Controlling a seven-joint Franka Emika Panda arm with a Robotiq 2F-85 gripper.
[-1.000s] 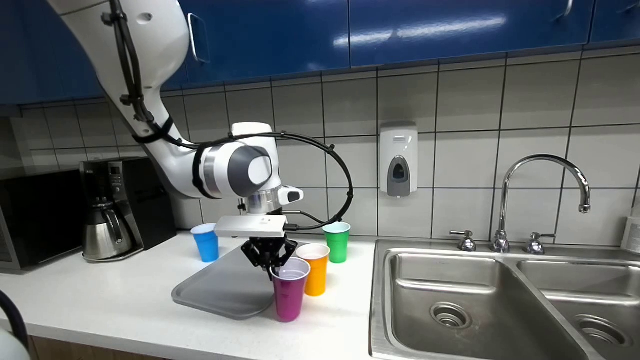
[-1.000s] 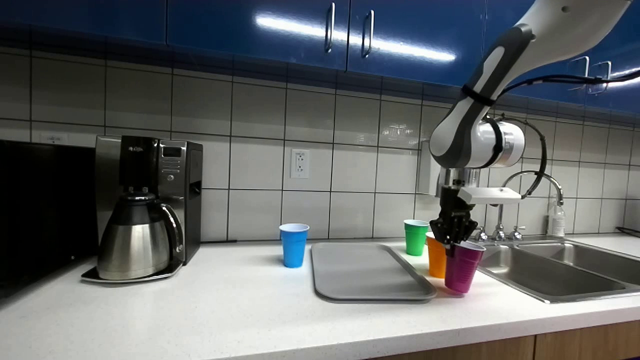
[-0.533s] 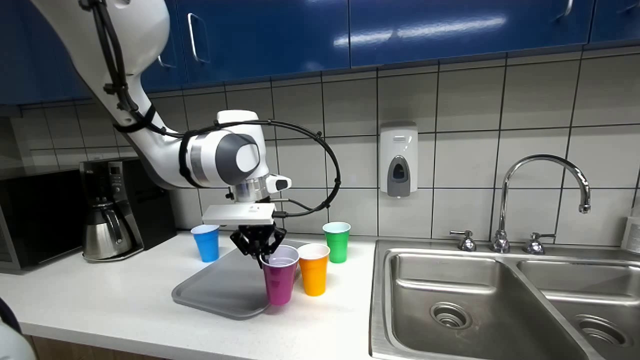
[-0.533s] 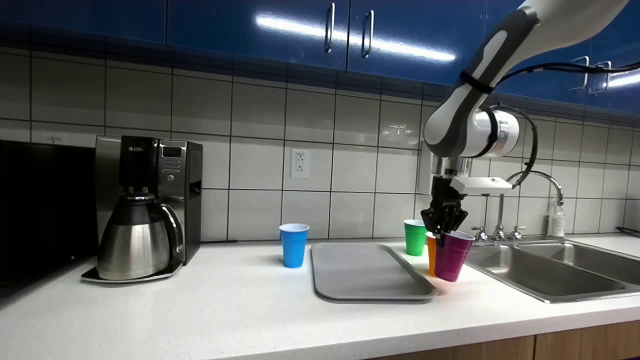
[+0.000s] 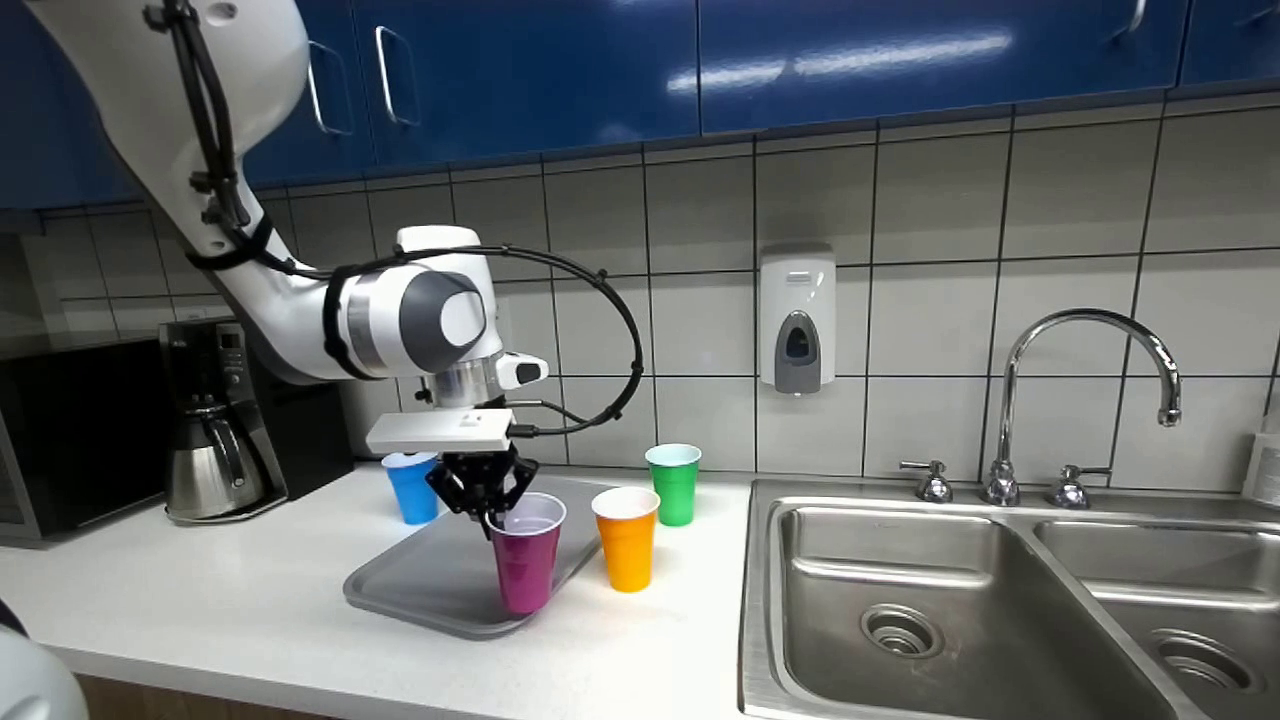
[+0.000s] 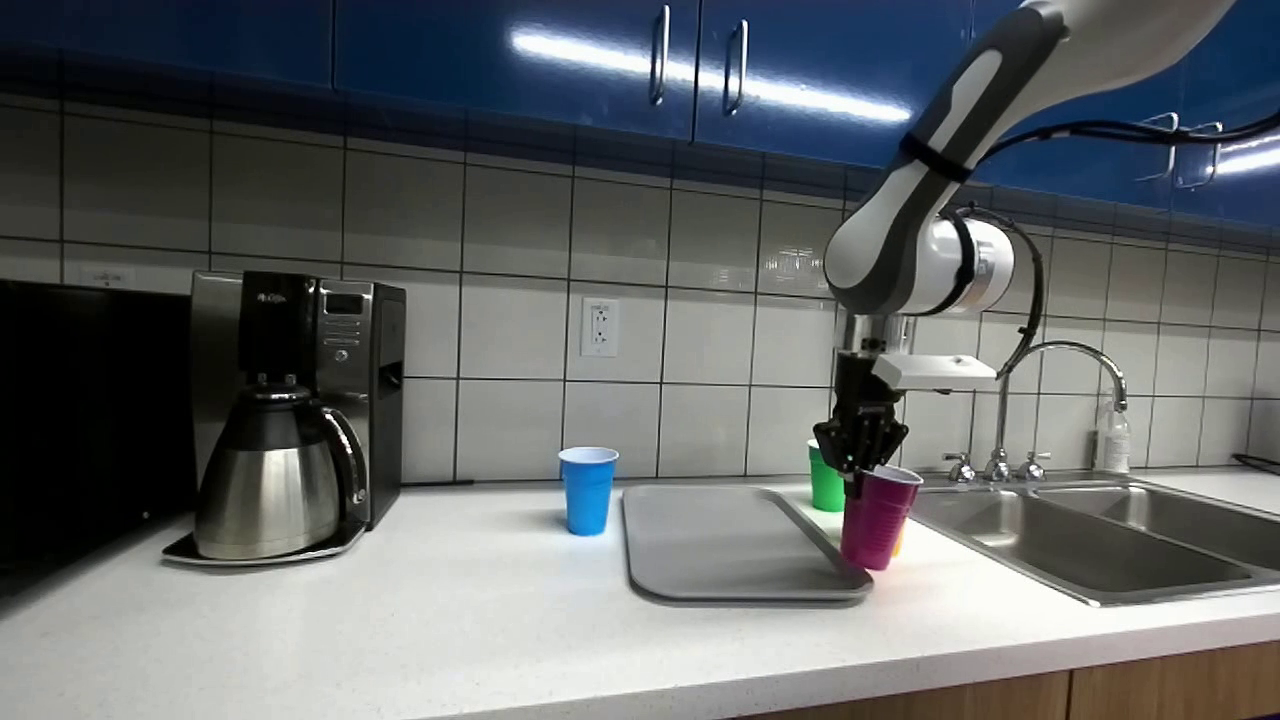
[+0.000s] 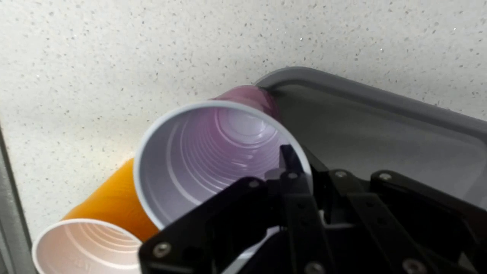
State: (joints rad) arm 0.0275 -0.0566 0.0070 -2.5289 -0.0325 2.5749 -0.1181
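My gripper is shut on the rim of a purple cup, one finger inside the cup and the other outside. The cup is white within and leans a little in an exterior view. Its base is over the edge of the grey tray near a corner; whether it touches the tray I cannot tell. Beside it on the counter stands an orange cup, partly covered by the purple cup in the wrist view. A green cup stands farther back, and a blue cup stands on the tray's far side.
A steel sink with a tall faucet is set into the counter past the orange cup. A coffee maker stands at the opposite end. Blue cabinets hang above, and a soap dispenser is on the tiled wall.
My gripper has carried the purple cup leftward in both exterior views, from beside the orange cup to over the tray's edge. The cup rose off the counter on the way. Other cups stayed put.
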